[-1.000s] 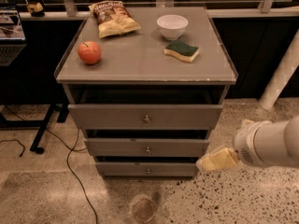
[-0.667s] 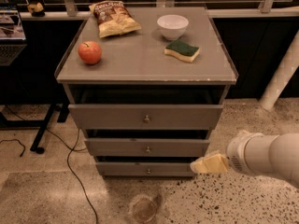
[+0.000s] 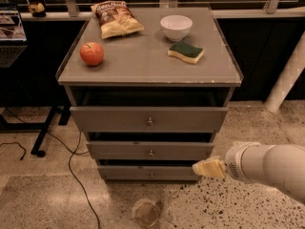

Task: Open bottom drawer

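Note:
A grey wooden cabinet has three drawers. The bottom drawer (image 3: 147, 173) is the shortest front, lowest near the floor, with one small round metal knob (image 3: 151, 175). It stands about flush with the cabinet. The middle drawer (image 3: 150, 150) and the top drawer (image 3: 148, 119) sit above it, the top one pulled out a little. My gripper (image 3: 205, 168), cream-coloured on a white arm (image 3: 267, 166), is at the right end of the bottom drawer front, well right of the knob.
On the cabinet top (image 3: 143, 66) lie an apple (image 3: 91, 53), a chip bag (image 3: 116, 18), a white bowl (image 3: 176, 27) and a green-yellow sponge (image 3: 186, 52). A black cable (image 3: 71, 166) runs over the speckled floor at left. A white post (image 3: 288, 75) stands at right.
My gripper has moved left, from off the cabinet's lower right corner to the right end of the bottom drawer front. The drawers have not moved.

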Controlling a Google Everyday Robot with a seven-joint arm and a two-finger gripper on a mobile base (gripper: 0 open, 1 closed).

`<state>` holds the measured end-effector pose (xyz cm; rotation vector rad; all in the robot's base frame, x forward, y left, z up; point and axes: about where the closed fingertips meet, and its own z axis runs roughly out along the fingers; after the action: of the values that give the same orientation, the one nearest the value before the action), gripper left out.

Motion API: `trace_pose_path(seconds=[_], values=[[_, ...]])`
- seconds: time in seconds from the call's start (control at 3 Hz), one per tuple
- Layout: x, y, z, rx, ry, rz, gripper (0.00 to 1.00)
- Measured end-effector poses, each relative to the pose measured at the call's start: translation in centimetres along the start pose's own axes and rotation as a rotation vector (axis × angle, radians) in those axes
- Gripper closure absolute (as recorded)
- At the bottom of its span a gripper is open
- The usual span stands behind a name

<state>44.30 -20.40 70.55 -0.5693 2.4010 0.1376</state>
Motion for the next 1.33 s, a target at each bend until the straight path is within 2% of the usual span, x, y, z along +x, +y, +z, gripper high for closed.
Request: trace_pose_path(seconds=[1.0,1.33], values=[[0.0,0.3,0.0,0.009,-0.019,-0.004,0.89],[2.8,-0.4,1.9,0.035,-0.017,0.056,1.0]])
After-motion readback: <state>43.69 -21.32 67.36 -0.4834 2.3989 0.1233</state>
